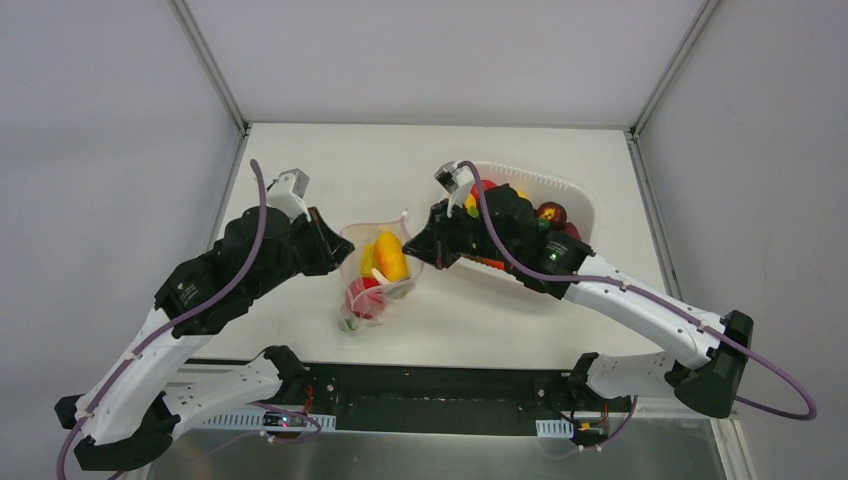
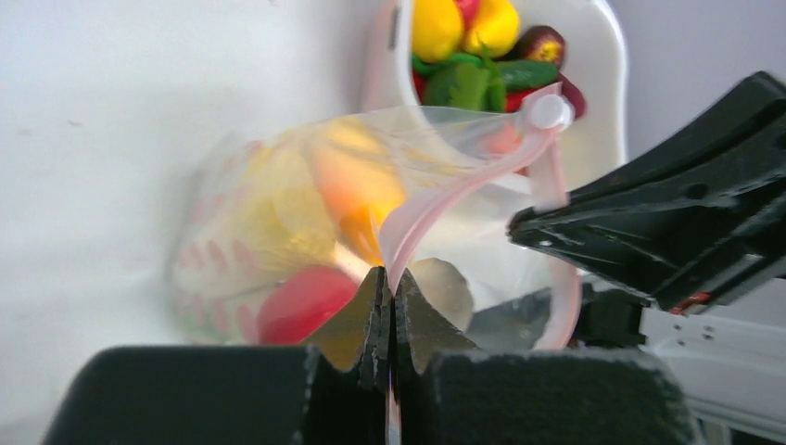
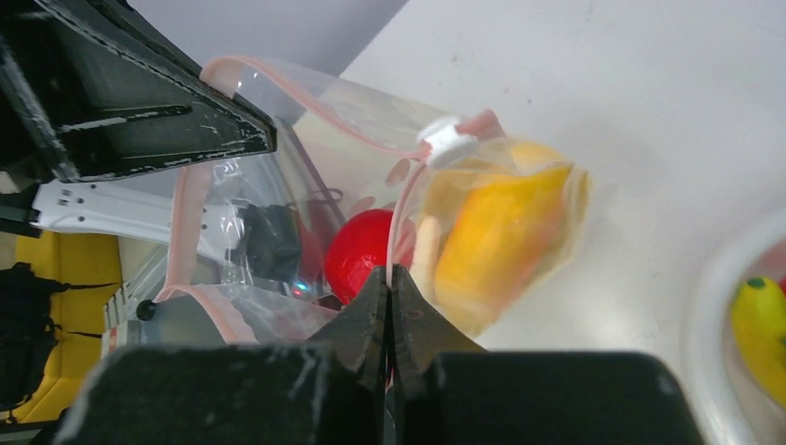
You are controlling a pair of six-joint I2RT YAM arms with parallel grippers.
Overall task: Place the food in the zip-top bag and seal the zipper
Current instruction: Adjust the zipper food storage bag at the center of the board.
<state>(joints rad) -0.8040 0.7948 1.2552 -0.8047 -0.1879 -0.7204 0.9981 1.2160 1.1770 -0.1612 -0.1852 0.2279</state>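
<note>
The clear zip-top bag (image 1: 378, 268) lies between my arms with its mouth held open. Inside it are a yellow-orange fruit (image 1: 389, 256) and a red fruit (image 1: 364, 297). My left gripper (image 1: 338, 250) is shut on the pink zipper strip (image 2: 436, 209) at the bag's left edge. My right gripper (image 1: 414, 250) is shut on the strip at the right edge (image 3: 400, 227). A white slider tab (image 3: 447, 142) sits on the strip. In the right wrist view the red fruit (image 3: 363, 252) and the yellow-orange fruit (image 3: 496, 236) show through the plastic.
A white basket (image 1: 578, 205) at the right rear holds more toy food, yellow, red, green and dark purple (image 2: 463, 46). My right arm reaches across its front rim. The table's near edge runs just below the bag.
</note>
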